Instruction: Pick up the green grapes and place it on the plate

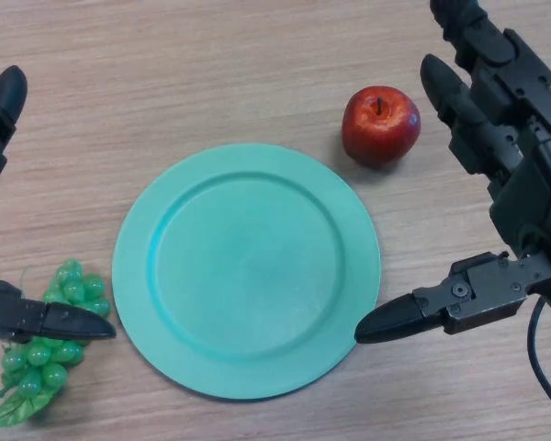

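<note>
A bunch of green grapes (50, 342) lies on the wooden table at the lower left, just left of a round teal plate (246, 269). My left hand (37, 318) shows at the left edge, open: its thumb reaches over the middle of the grapes and a finger (0, 110) points up further back, well apart. My right hand (523, 197) hovers at the right, open, with its thumb tip (386, 323) close to the plate's right rim and its fingers straight.
A red apple (380, 124) stands behind the plate to the right, just left of my right hand's fingers. The table is light wood.
</note>
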Tool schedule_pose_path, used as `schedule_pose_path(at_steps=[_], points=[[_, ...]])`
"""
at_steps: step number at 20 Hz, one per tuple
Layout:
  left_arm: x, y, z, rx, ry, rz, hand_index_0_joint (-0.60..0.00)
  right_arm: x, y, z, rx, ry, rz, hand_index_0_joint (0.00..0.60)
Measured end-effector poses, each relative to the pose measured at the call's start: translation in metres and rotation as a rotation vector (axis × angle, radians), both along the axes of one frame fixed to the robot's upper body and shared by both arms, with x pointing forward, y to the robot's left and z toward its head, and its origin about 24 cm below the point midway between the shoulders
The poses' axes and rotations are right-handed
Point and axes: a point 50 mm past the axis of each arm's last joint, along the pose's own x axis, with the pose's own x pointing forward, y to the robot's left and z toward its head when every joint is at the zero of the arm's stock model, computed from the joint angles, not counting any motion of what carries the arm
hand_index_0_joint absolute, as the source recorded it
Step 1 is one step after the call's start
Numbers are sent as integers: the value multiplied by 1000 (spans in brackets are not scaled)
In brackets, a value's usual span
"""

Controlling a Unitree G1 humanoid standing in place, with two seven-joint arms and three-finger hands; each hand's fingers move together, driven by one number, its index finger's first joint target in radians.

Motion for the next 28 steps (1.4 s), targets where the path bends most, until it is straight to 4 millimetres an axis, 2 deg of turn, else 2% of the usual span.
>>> schedule_pose_path(at_steps=[11, 14, 18, 21, 23, 26, 28], points=[[-1, -1, -2, -13, 8, -33, 0, 1, 1, 3, -23, -15, -11, 0], [-1, 4, -6, -27, 16, -9, 0, 1, 1, 3, -23, -14, -11, 0], [1, 23, -33, 23, 89, 108, 0, 1, 2, 2, -8, -6, -9, 0], [-4, 34, -54, 131, 91, 165, 0, 2, 4, 1, -10, -1, 2, 0], [-6, 50, -74, 216, 146, 239, 0, 3, 8, 1, -11, 3, 20, 0], [-16, 74, -105, 220, 237, 322, 0, 7, 10, -2, -16, 28, 16, 0], [-16, 80, -120, 216, 291, 337, 0, 9, 11, 0, -19, 31, 15, 0]])
